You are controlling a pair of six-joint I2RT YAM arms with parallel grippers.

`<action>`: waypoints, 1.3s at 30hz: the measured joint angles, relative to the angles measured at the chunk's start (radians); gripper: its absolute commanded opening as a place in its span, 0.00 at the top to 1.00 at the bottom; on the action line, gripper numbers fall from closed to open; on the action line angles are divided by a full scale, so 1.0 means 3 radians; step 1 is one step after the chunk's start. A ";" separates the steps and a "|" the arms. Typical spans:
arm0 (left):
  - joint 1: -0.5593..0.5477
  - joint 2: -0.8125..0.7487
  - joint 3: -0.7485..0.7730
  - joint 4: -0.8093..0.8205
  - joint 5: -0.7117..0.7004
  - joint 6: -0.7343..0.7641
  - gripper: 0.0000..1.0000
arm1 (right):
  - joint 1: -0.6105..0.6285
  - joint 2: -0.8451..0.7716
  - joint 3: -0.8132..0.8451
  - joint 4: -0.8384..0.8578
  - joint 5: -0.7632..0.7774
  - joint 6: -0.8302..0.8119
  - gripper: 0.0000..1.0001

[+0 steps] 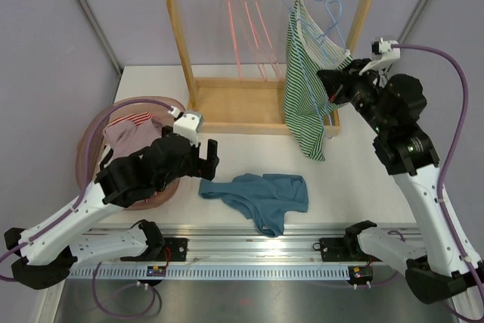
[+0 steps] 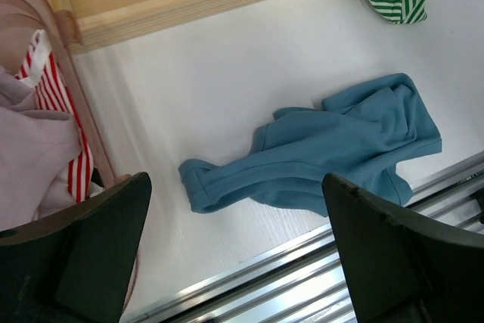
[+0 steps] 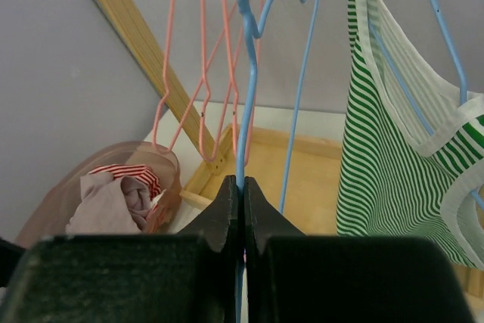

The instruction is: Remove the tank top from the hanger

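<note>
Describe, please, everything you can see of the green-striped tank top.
The green-striped tank top is thin, soft-looking fabric in green and white stripes with white-edged straps. It hangs limp from a blue wire hanger on the wooden rack, its hem drooping past the rack's base. The right gripper, jaws shut, pinches a blue wire just beside it.

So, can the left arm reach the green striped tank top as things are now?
Probably yes. The left gripper is open and empty, the striped tank top hangs low on the rack, and nothing upright stands between; a blue garment lies flat nearby.
</note>
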 measured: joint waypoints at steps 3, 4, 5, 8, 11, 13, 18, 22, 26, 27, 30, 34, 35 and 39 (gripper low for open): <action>0.0000 -0.0123 0.0037 -0.0123 -0.0107 0.0071 0.01 | 0.0001 0.0415 0.0450 -0.0383 0.0084 -0.0043 1.00; 0.0000 -0.0165 0.0037 -0.0164 -0.0144 0.0098 0.01 | 0.0005 0.0543 0.0624 -0.0516 0.0098 -0.0058 1.00; 0.0000 -0.0203 0.0037 -0.0205 -0.0188 0.0130 0.01 | 0.0014 0.0689 0.0832 -0.0626 0.0130 -0.0080 1.00; 0.0000 -0.0292 0.0011 -0.0247 -0.0284 0.0202 0.01 | 0.0088 0.1143 0.1493 -0.0866 0.0235 -0.0163 1.00; 0.0000 -0.0367 -0.0100 -0.0191 -0.0309 0.0286 0.01 | 0.0156 0.1562 0.2102 -0.1019 0.0264 -0.0210 1.00; 0.0000 -0.0378 -0.0165 -0.0178 -0.0308 0.0315 0.01 | 0.0189 0.1879 0.2544 -0.1153 0.0292 -0.0234 1.00; 0.0022 -0.0304 -0.0270 -0.0149 -0.0304 0.0351 0.01 | 0.0229 0.2618 0.3480 -0.1397 0.0315 -0.0292 1.00; 0.0050 -0.0309 -0.0326 -0.0134 -0.0278 0.0378 0.01 | 0.0249 0.3063 0.3901 -0.1504 0.0318 -0.0334 1.00; 0.0118 -0.0313 -0.0332 -0.0076 -0.0234 0.0404 0.01 | 0.0332 0.3409 0.4178 -0.1537 0.0345 -0.0403 1.00; 0.0141 -0.0314 -0.0338 -0.0057 -0.0215 0.0409 0.01 | 0.0369 0.3507 0.4279 -0.1553 0.0348 -0.0425 1.00; 0.0215 -0.0314 -0.0364 -0.0017 -0.0139 0.0426 0.01 | 0.0463 0.3669 0.4405 -0.1551 0.0374 -0.0476 1.00; 0.0280 -0.0313 -0.0373 0.0024 -0.0055 0.0444 0.01 | 0.0576 0.3708 0.4407 -0.1545 0.0398 -0.0510 1.00; 0.0290 -0.0314 -0.0373 0.0032 -0.0037 0.0448 0.01 | 0.0594 0.3708 0.4407 -0.1542 0.0399 -0.0516 1.00; 0.0309 -0.0313 -0.0373 0.0043 0.0022 0.0456 0.01 | 0.0629 0.3708 0.4387 -0.1512 0.0402 -0.0518 1.00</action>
